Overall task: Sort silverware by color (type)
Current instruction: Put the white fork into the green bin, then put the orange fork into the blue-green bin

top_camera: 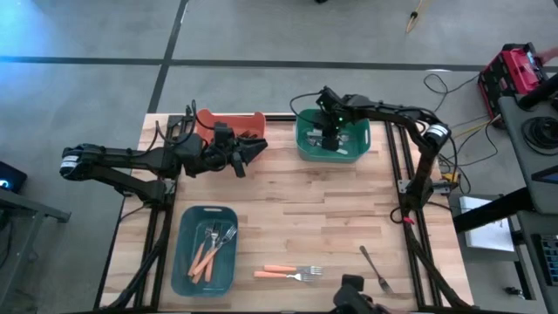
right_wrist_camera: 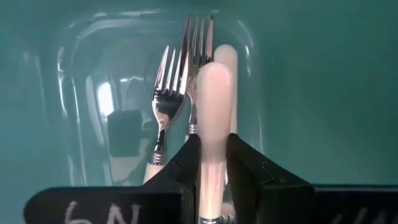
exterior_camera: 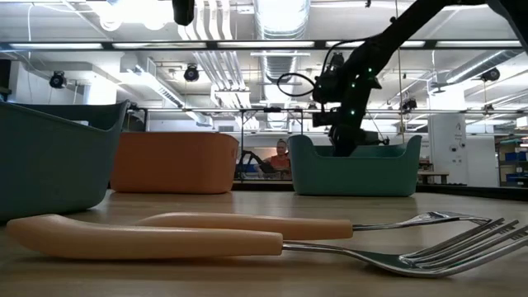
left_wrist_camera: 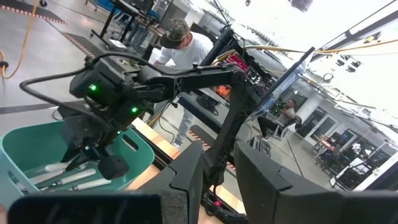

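My right gripper [right_wrist_camera: 214, 146] reaches down into the green bin [top_camera: 302, 146] at the far right and is shut on a white-handled utensil [right_wrist_camera: 214, 93]. Two white-handled forks [right_wrist_camera: 166, 93] lie on the bin's floor beneath it. My left gripper [top_camera: 253, 150] waits level beside the orange bin [top_camera: 228, 122], fingers apart, with nothing between them. Two orange-handled forks [top_camera: 288, 273] lie flat near the table's front edge. A dark fork [top_camera: 377, 269] lies to their right. The blue tray [top_camera: 183, 253] holds several forks, mostly orange-handled. My right gripper pinches the white handle [right_wrist_camera: 214, 127] between its two fingers, which come steeply from above and lie along it. The handle's rounded free end [right_wrist_camera: 214, 71] sticks out past the fingertips toward the bin's floor. Whether that end touches the forks below, I cannot tell.
The green bin [exterior_camera: 355, 169] and orange bin [exterior_camera: 173, 163] stand along the far edge. The blue tray [exterior_camera: 49, 157] sits at the near left. Bare wood lies between them in mid-table. A person [exterior_camera: 280, 157] sits beyond the table.
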`<control>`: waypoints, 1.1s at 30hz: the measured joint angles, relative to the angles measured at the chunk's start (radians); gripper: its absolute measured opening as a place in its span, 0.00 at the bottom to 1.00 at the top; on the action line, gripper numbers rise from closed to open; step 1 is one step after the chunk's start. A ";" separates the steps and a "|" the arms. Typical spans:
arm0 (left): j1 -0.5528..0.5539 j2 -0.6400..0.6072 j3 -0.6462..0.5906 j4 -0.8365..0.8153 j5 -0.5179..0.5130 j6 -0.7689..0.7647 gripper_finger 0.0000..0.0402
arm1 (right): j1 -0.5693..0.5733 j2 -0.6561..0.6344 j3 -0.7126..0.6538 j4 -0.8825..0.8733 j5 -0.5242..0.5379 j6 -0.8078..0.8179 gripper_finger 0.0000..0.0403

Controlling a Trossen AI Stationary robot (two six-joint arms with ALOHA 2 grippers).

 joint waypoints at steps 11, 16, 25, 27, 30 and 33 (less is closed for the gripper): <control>0.000 0.000 0.000 0.000 -0.025 0.000 0.19 | 0.000 0.045 0.001 0.019 0.015 0.001 0.13; 0.000 0.000 0.000 0.000 -0.026 0.000 0.19 | 0.000 0.042 0.001 0.025 0.002 0.013 0.16; 0.000 0.000 0.000 0.000 -0.026 0.000 0.19 | 0.002 0.036 0.012 0.018 -0.004 0.047 0.17; 0.000 0.000 0.000 0.000 -0.026 0.000 0.19 | 0.003 0.036 0.017 0.004 -0.004 0.053 0.19; 0.000 0.000 0.000 0.000 -0.026 0.000 0.19 | 0.004 0.035 0.029 -0.029 -0.003 0.054 0.22; 0.000 0.000 0.000 0.000 -0.025 0.000 0.19 | 0.003 0.035 0.039 -0.049 -0.001 0.066 0.25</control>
